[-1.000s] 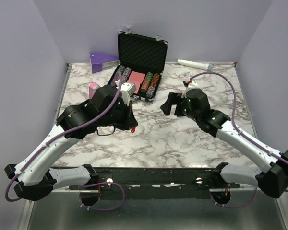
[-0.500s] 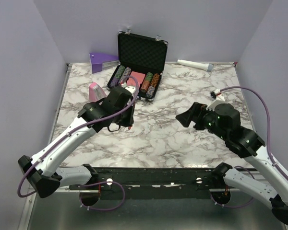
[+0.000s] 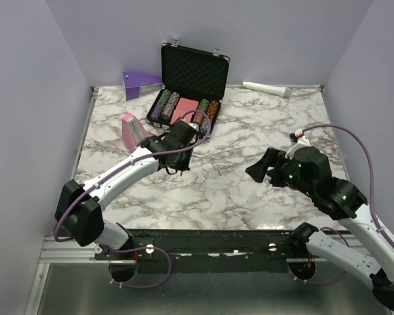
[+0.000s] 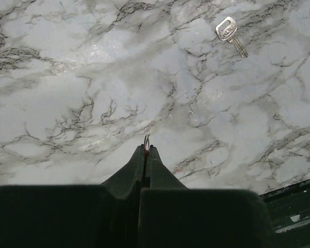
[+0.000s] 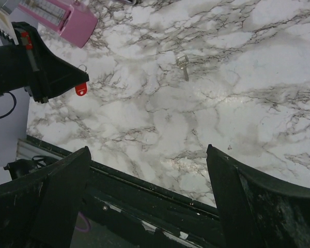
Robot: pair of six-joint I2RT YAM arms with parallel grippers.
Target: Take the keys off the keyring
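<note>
Now my right hand has backed off, spread, leaving a key freed beyond my left hand, clamped on the keyring.

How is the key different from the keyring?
The key is silver; the keyring is mostly red. The key lies flat on the table; the keyring hangs pinched in the left gripper. Both are small.

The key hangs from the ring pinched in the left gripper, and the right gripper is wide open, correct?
No: the key lies loose on the table, apart from the keyring pinched in the left gripper, as the left wrist view shows. The right gripper is indeed wide open.
</note>
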